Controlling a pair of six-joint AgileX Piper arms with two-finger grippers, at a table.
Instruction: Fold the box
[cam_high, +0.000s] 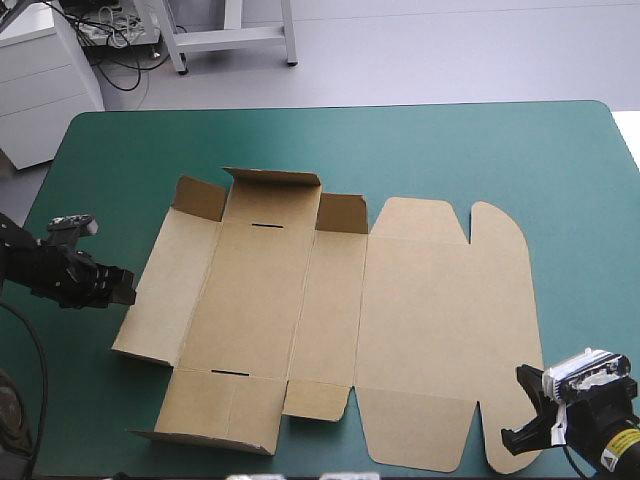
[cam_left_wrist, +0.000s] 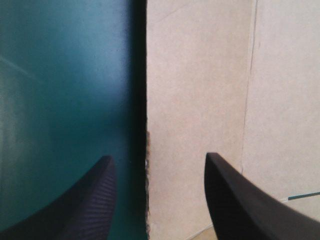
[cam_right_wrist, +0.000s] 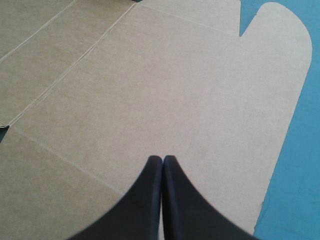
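Note:
The brown box (cam_high: 330, 320) lies as a cut sheet across the middle of the teal-green table, its left side wall and back flaps slightly raised, its wide lid panel flat to the right. My left gripper (cam_high: 120, 290) sits at the sheet's left edge; in the left wrist view it (cam_left_wrist: 157, 165) is open, and the brown box edge (cam_left_wrist: 200, 100) runs between its two fingers. My right gripper (cam_high: 520, 435) hovers over the lid's near right corner. In the right wrist view it (cam_right_wrist: 163, 161) is shut, its tip over the flat lid panel (cam_right_wrist: 165, 85).
Bare teal-green cover (cam_high: 480, 150) surrounds the sheet, widest along the far side and to the left. The table's near edge runs close under the sheet's front flaps (cam_high: 210, 415). White cabinets (cam_high: 40, 80) stand beyond the far left corner.

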